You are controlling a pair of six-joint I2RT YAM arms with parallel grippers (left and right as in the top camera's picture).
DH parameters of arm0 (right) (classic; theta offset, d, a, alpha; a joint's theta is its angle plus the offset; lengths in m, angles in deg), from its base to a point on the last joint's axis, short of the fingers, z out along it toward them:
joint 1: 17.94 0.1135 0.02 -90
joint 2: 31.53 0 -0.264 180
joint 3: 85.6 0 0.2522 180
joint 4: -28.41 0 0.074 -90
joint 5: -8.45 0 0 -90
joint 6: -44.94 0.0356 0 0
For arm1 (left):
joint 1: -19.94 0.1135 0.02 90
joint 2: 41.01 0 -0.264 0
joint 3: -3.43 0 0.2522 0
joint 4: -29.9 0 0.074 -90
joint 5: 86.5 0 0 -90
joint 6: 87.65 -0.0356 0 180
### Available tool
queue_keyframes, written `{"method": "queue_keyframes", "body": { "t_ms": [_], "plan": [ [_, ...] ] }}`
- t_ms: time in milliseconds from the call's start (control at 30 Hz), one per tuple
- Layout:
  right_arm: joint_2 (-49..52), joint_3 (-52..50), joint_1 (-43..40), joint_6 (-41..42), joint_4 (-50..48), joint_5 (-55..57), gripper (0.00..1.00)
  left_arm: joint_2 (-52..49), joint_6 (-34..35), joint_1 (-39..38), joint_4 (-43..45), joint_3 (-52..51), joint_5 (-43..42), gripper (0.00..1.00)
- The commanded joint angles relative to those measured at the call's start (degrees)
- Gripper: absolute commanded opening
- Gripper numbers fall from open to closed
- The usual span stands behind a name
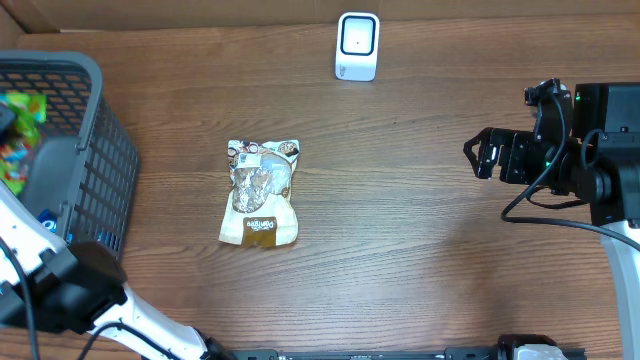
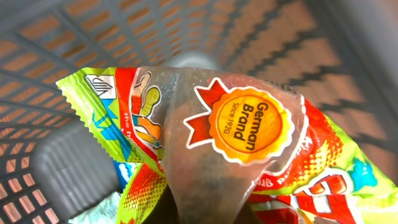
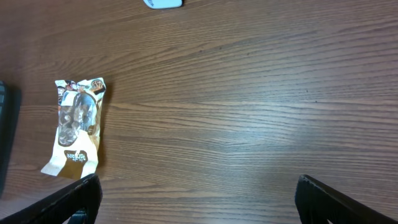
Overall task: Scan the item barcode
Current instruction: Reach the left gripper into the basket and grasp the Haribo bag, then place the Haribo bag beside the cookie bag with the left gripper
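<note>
- Now grasping: my left claw, above basket, pinches candy bag.
- Right claw spread, well apart from basket.
- Next, likely: find barcode.

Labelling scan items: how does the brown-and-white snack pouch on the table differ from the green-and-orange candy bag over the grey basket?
Colour: the brown-and-white snack pouch is muted, the green-and-orange candy bag vivid. Place: the pouch lies flat on the wooden table; the candy bag is held up over the grey mesh basket. Shared: both are plastic packets.
</note>
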Motion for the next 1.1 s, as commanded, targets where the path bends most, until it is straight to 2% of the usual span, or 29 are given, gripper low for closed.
{"method": "queue_keyframes", "body": {
  "t_ms": [0, 100, 333, 533, 800, 1067],
  "plan": [
    [-0.07, 1.55, -0.15, 0.17, -0.11, -0.35, 1.0, 6.34, -0.57, -3.41, -1.7, 4.79, -4.5, 0.04],
    [-0.07, 1.55, -0.15, 0.17, -0.11, -0.35, 1.0, 9.57, -1.22, -7.54, -3.1, 4.87, -4.37, 0.04],
    [-0.09, 1.55, -0.15, 0.15, 0.31, -0.33, 1.0, 12.39, -1.4, -22.53, -9.05, 4.57, -3.98, 0.04],
    [-0.09, 1.55, -0.15, 0.15, 0.28, -0.33, 1.0, 10.45, -0.5, -37.31, -11.63, -2.67, -3.87, 0.04],
    [-0.07, 1.55, -0.15, 0.13, 0.72, -0.33, 1.0, 5.77, -0.22, -54.31, -2.14, -21.73, -3.85, 0.04],
    [-0.07, 1.55, -0.15, 0.13, 0.85, -0.31, 1.0, -0.28, -0.85, -62.93, 7.17, -38.38, -3.65, 0.04]
  ]
}}
